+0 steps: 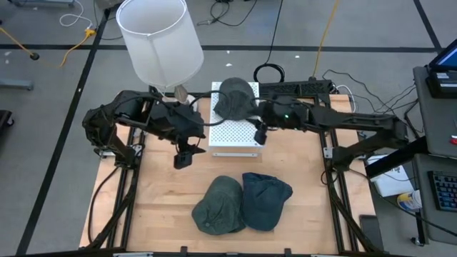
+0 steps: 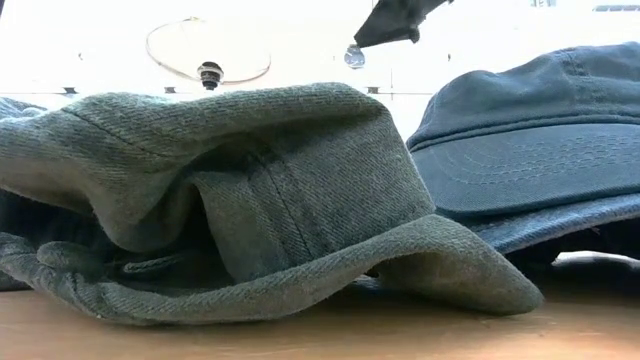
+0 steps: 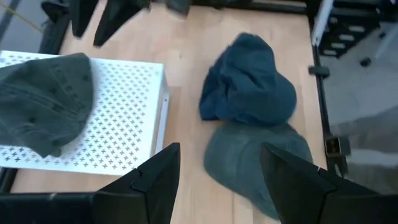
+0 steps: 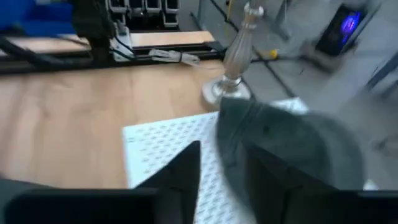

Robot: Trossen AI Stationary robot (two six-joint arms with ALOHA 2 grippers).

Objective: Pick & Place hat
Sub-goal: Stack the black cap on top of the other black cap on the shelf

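Note:
A grey-green hat (image 1: 235, 98) lies on the far part of a white perforated box (image 1: 239, 139), also seen in the right wrist view as the hat (image 4: 292, 146) on the box (image 4: 168, 149). Two more hats lie on the table near its front edge: a grey-green one (image 1: 220, 205) and a blue one (image 1: 265, 200), touching side by side. My right gripper (image 4: 222, 180) hovers open over the box, at the near right edge of the hat on it. My left gripper (image 3: 221, 186) hangs open above the table left of the box, holding nothing. My right gripper's fingers (image 4: 264, 180) stand level at the near edge (image 4: 233, 155) of the hat on the box, coming from the table's right. That edge drops out of sight behind one finger, so I cannot tell whether it touches. The hat rests on the box.
A lamp with a white shade (image 1: 158, 39) stands at the far left; its metal base (image 4: 227, 87) is just left of the box. Cables and a power strip (image 1: 296, 87) lie behind the box. Bare wood (image 1: 164, 207) lies left of the front hats.

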